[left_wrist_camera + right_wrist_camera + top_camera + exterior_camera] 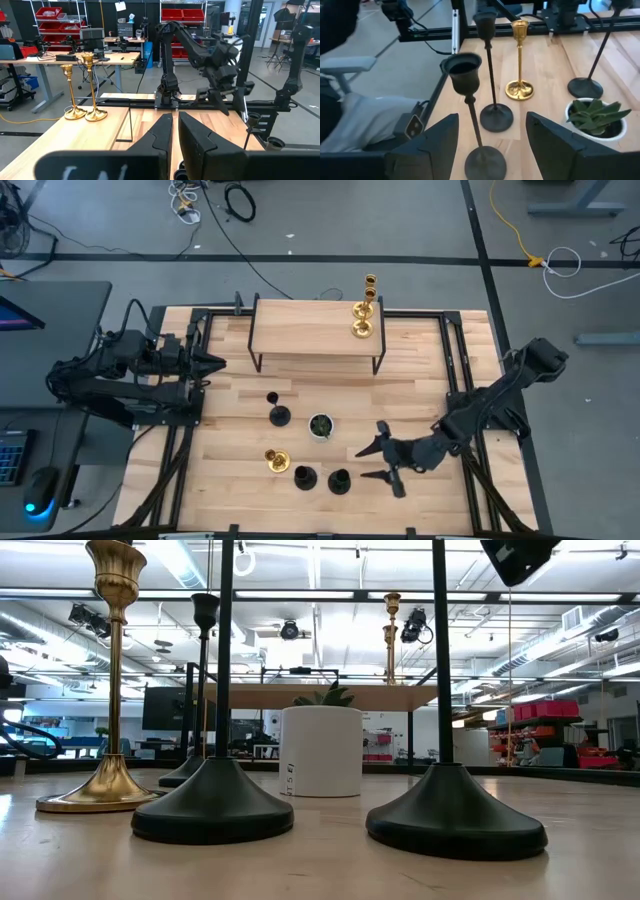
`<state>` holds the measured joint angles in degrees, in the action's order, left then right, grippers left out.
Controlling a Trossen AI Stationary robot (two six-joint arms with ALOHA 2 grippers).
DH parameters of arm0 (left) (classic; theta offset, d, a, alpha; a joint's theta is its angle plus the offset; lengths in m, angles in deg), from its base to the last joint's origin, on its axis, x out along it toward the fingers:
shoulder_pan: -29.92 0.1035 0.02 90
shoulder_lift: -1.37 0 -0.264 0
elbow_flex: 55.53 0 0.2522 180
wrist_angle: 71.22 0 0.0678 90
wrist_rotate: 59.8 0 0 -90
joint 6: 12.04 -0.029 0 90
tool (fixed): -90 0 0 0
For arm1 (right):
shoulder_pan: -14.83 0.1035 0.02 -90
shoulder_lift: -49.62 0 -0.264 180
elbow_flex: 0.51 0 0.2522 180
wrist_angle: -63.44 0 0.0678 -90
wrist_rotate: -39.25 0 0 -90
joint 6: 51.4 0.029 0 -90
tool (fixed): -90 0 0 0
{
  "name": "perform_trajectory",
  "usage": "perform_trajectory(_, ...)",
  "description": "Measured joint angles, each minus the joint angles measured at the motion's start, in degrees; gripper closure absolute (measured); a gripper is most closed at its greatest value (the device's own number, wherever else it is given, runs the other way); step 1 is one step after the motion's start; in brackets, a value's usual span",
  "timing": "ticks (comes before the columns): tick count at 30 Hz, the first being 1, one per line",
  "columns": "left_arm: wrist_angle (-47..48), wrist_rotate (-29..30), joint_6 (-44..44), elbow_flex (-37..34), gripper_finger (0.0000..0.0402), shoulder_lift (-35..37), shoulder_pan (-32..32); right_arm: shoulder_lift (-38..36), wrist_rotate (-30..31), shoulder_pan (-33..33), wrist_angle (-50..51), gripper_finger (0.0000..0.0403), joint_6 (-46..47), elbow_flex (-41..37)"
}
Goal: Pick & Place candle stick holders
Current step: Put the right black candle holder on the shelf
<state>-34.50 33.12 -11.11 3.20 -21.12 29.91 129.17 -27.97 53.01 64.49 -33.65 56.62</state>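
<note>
Two gold candle stick holders [362, 320] stand on a small raised wooden shelf [300, 328] at the far side; they also show in the left wrist view [85, 112]. On the table stand one gold holder [276, 460] and three black ones [278, 415], [304, 477], [339, 480]. My right gripper [366, 464] is open, level, just right of the nearest black holder [470, 100]. Its fingers are just short of that holder without touching. My left gripper [215, 364] is shut and empty at the table's left, beside the shelf.
A small white pot with a green plant [320, 425] stands among the holders, close to my right gripper; it also shows in the right wrist view [595, 117]. Dark frame rails [180, 430] run along the table's left and right sides. Bare wood lies under the shelf.
</note>
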Motion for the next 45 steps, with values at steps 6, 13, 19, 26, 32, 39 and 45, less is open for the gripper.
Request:
perform_trajectory(6,0.02,0.0,0.0,0.0,0.0367,-0.01,0.0,6.09,2.26,1.83,-7.38,0.017,-1.42,0.0)
perform_trajectory(13,0.0,0.0,0.0,0.0,0.0367,-0.01,0.0,12.63,4.22,2.02,-15.13,0.017,-3.16,0.0)
perform_trajectory(19,0.02,0.0,0.0,0.0,0.0367,-0.01,0.0,16.33,6.44,1.64,-19.43,0.017,-3.27,0.0)
perform_trajectory(26,0.01,0.0,0.72,0.0,0.0367,-0.01,0.0,18.55,4.8,0.68,-25.52,0.017,-3.3,0.0)
perform_trajectory(32,0.0,0.0,1.46,0.0,0.0367,0.01,-0.02,18.6,4.66,0.06,-25.73,0.017,-3.22,0.0)
perform_trajectory(39,0.02,0.0,1.46,0.0,0.0367,-0.01,0.0,18.6,4.64,0.01,-26.93,0.017,-3.22,0.0)
perform_trajectory(45,0.0,0.0,1.49,0.0,0.0367,-0.01,-0.02,22.78,3.02,-0.3,-33.42,0.017,-4.93,0.0)
